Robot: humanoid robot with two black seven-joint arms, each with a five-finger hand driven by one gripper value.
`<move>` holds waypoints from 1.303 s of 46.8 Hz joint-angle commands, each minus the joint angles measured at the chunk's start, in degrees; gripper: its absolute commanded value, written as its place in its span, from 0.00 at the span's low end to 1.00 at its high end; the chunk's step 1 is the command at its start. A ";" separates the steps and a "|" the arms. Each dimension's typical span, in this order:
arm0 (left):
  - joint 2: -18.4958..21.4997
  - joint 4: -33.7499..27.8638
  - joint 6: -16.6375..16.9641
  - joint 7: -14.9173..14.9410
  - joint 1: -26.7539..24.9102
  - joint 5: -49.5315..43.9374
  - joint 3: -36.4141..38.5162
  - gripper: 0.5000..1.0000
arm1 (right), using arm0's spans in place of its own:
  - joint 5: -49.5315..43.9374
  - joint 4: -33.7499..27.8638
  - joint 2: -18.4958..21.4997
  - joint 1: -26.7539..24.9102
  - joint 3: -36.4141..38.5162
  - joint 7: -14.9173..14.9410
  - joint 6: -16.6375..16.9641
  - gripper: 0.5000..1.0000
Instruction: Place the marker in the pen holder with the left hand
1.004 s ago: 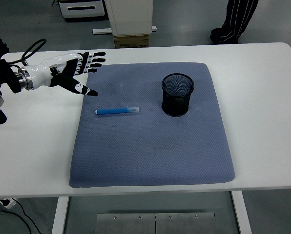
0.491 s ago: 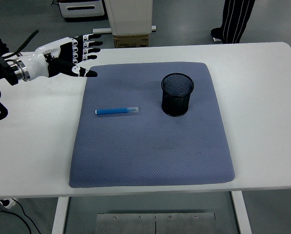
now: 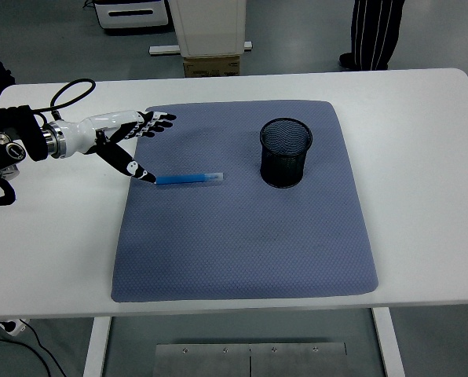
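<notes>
on the grey-blue mat [image 3: 242, 236], toward its 9 o'clock side, lies the blue marker [image 3: 188, 179]. its long axis runs nearly level across the picture, from 9 o'clock to 3 o'clock. the deeper blue part is at the 9 o'clock end and a paler, clearer-looking part at the 3 o'clock end; which end is the tip and which the cap cannot be told from this view.

the left hand [image 3: 122, 135] reaches in from the 9 o'clock edge over the white table [image 3: 53, 236], its white-and-black fingers [image 3: 157, 122] spread and stretched toward 3 o'clock over the mat's far left corner, holding nothing. its thumb [image 3: 133, 167] angles down toward 5 o'clock, and the black thumb tip sits right at the marker's 9 o'clock end; whether it touches cannot be told.

the black mesh pen holder [image 3: 285, 152] stands upright on the mat at about 2 o'clock from the mat's middle, well apart from the marker, off its 3 o'clock end.

at 12 o'clock beyond the table stand a white unit with a cardboard box [image 3: 211, 64], and at 1 o'clock a person's legs [image 3: 375, 33] in dark striped trousers.
</notes>
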 commanded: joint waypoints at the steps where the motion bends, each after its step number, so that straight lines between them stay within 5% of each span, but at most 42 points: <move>1: -0.93 -0.01 0.04 -0.11 -0.50 3.43 0.11 1.00 | 0.00 0.05 0.00 0.05 0.03 0.02 -0.02 1.00; 31: -11.39 6.94 -0.40 -0.02 -2.08 14.34 2.74 1.00 | 0.00 0.05 0.00 -0.04 0.03 0.02 -0.02 1.00; 61: -14.47 7.11 -0.49 -0.02 -4.98 18.20 8.28 1.00 | 0.00 -0.04 0.00 0.05 -0.06 0.02 -0.02 1.00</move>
